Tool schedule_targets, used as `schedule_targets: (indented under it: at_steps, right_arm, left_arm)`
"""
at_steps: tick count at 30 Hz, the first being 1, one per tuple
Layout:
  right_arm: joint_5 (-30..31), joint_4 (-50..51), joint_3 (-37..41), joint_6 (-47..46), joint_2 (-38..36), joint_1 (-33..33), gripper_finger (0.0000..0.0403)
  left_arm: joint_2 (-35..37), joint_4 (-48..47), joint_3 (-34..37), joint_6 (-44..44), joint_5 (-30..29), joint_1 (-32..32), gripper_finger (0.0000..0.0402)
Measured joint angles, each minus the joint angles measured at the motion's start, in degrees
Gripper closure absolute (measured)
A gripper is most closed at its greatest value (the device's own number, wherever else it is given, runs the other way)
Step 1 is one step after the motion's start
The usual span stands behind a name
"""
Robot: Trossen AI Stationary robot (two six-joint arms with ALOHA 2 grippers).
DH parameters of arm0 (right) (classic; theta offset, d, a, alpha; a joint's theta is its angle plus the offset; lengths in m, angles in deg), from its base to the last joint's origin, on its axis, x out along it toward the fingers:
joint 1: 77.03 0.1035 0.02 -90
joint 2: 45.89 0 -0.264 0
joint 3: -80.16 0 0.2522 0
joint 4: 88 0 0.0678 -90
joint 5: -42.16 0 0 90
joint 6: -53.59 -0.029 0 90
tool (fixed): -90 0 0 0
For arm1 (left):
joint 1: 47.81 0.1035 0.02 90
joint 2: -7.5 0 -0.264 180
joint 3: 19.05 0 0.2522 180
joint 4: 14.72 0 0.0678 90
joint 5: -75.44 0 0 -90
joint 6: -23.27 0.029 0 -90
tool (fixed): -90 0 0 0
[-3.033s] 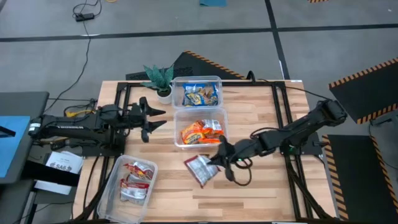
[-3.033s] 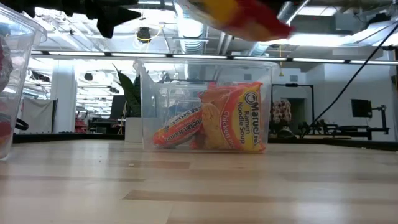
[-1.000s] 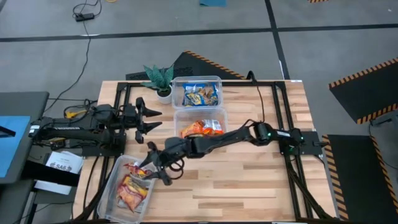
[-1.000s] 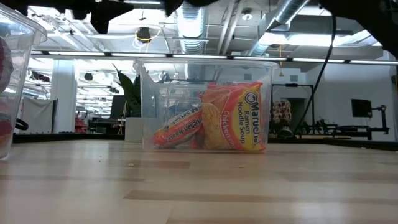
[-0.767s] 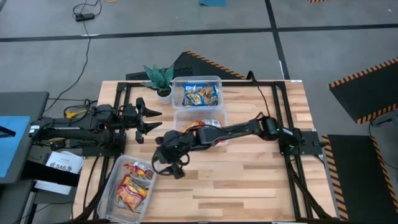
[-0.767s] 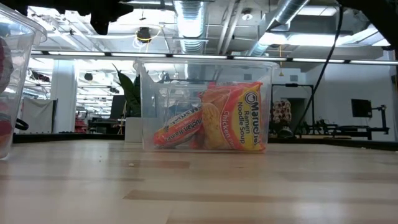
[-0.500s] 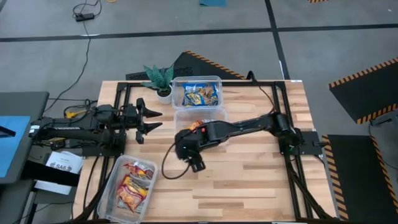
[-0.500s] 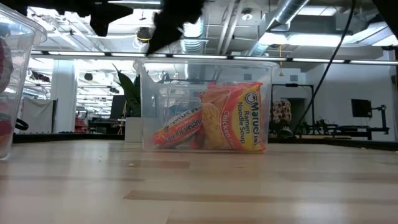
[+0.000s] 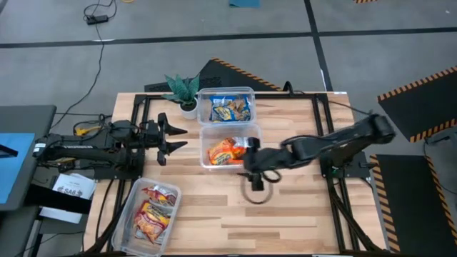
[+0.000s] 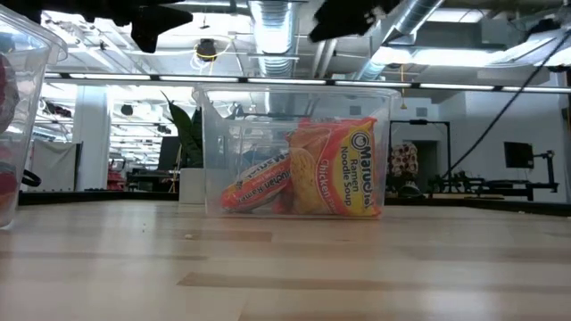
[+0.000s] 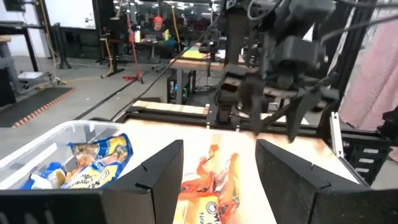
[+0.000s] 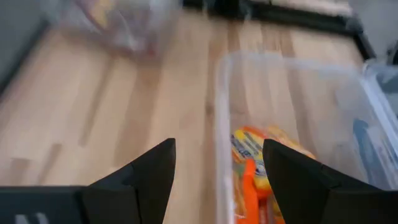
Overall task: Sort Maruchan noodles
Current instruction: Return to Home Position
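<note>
Retreating from the bottom tub point(image 9: 129, 207), the right gripper point(image 9: 250, 164) hangs beside the middle tub point(image 9: 203, 147) — fingers spread, empty, likely heading home. Maruchan noodles lie sorted: blue packets point(image 9: 230, 109) top, orange packets point(image 9: 228, 151) middle, red packets point(image 9: 152, 211) bottom. The left gripper point(image 9: 181, 135) waits left, spread.

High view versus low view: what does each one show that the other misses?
Only the high view shows the whole table, the blue packets, the plant's pot and both arms in full. The left gripper waits at the table's left, and the right gripper is beside the middle bin. Only the low view shows the "Ramen Noodle Soup" print on the orange packets and the room behind. Both show that bin with orange packets inside.
</note>
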Motion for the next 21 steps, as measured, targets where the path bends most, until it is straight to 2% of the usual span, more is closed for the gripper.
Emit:
schedule_targets:
  at_steps: [6, 13, 17, 21]
  right_arm:
    - [3.05, -14.44, 13.09, -1.75, -12.18, 1.72, 0.0139]
    - [5.91, -18.44, 19.83, -3.22, -19.91, 1.88, 0.0145]
    - [7.37, -18.20, 21.22, -3.77, -21.94, 1.88, 0.0181]
    - [8.37, -17.89, 21.39, -3.88, -22.94, 1.88, 0.0246]
  left_arm:
    - [-4.33, 2.26, 0.00, 2.70, -0.25, 0.01, 0.0214]
    - [-9.27, 5.68, 0.32, 8.53, -0.79, 0.36, 0.0229]
    - [-9.76, 16.10, 6.20, 8.65, -3.49, 2.09, 0.0281]
    - [-7.81, 22.92, 12.66, 6.26, -2.96, 5.68, 0.0368]
